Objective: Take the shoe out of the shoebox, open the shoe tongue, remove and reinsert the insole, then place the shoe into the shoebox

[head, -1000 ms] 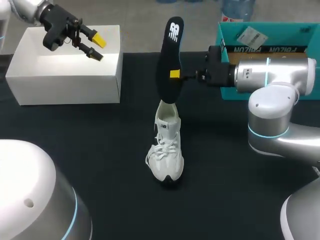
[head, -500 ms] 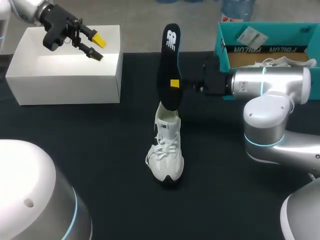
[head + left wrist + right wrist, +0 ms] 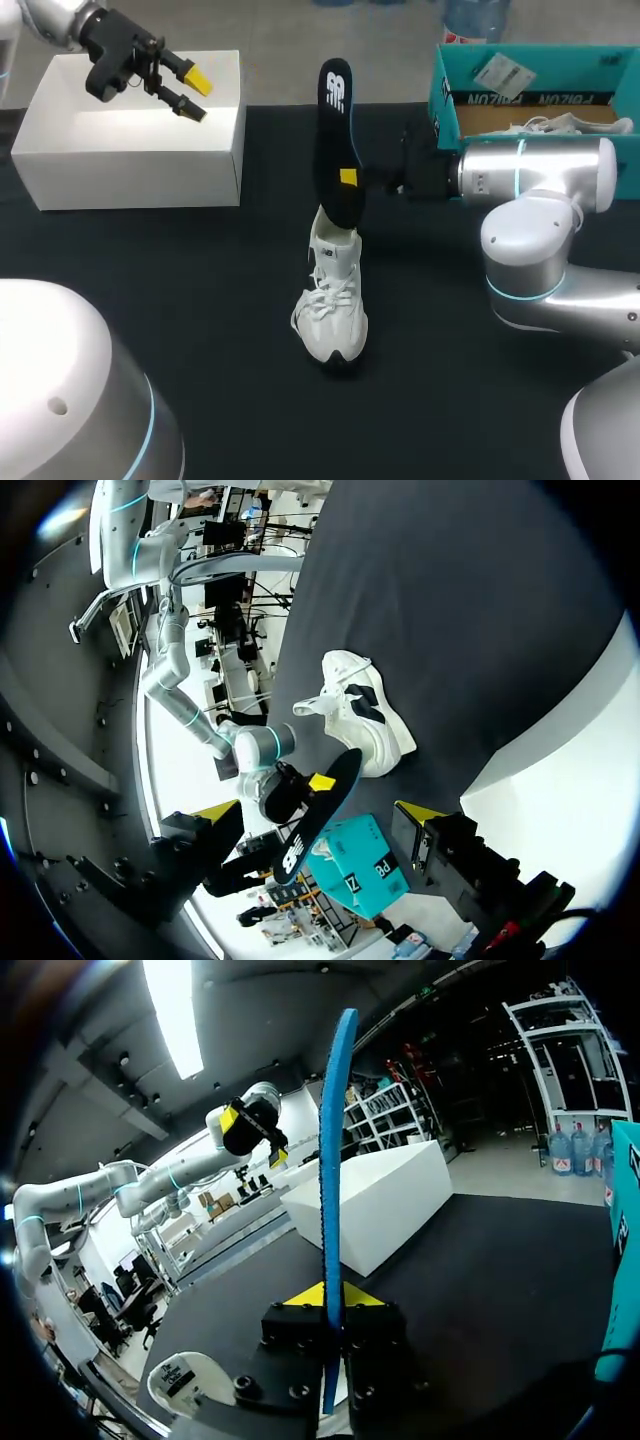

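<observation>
Fingers of your left gripper hang spread and empty over the white box, far left. At centre the shoe stands unheld. The insole stands upright, lower end at the heel opening, pinched by your right gripper. Push down off-line and the insole could buckle or topple the shoe.

Right gripper descending, carrying pinched insole down toward heel opening of shoe. Insole top sinking and drifting slightly left. Right arm dropping lower, uncovering more of shoebox interior.
</observation>
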Controlling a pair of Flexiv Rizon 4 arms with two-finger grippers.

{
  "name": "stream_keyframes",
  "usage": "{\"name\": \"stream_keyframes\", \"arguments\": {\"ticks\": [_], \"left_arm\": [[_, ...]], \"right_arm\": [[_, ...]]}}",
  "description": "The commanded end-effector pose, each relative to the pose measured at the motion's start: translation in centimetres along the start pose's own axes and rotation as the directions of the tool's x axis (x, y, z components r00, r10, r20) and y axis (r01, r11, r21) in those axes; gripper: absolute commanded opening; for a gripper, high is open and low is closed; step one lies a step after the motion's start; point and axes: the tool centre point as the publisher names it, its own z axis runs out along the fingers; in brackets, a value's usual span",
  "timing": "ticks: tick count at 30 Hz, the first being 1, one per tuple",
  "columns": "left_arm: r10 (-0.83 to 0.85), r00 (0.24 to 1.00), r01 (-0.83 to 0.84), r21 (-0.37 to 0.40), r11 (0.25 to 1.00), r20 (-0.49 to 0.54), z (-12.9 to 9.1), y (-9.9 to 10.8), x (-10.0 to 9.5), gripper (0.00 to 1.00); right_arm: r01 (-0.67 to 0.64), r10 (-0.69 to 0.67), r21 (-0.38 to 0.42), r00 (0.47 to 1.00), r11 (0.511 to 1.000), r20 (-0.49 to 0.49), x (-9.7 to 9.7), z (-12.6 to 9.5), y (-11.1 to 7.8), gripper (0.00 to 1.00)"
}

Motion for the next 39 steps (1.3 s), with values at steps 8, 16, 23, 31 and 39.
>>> {"name": "stream_keyframes", "arguments": {"ticks": [8,16,23,31,39], "left_arm": [[0.0,1.0,0.0,0.002,1.0,-0.004,-0.1,0.0,-0.1,1.0],[0.0,1.0,0.0,0.002,1.0,-0.004,-0.1,0.0,-0.1,1.0],[0.0,1.0,0.0,0.002,1.0,-0.004,-0.1,0.0,-0.1,1.0],[0.0,1.0,0.0,0.002,1.0,-0.004,-0.1,0.0,-0.1,1.0],[0.0,1.0,0.0,0.002,1.0,-0.004,-0.1,0.0,-0.1,1.0]], "right_arm": [[-0.011,0.011,-0.023,1.0,1.0,-0.001,0.6,1.5,-1.9,0.0],[-0.02,0.021,-0.034,1.0,0.999,0.022,1.0,1.1,-3.3,0.0],[-0.058,0.059,-0.035,0.998,0.998,0.014,0.8,1.2,-4.9,0.0],[-0.109,0.109,-0.039,0.994,0.993,0.013,1.1,1.3,-6.6,0.0],[-0.145,0.146,-0.046,0.989,0.988,0.023,1.5,0.9,-8.2,0.0]]}}
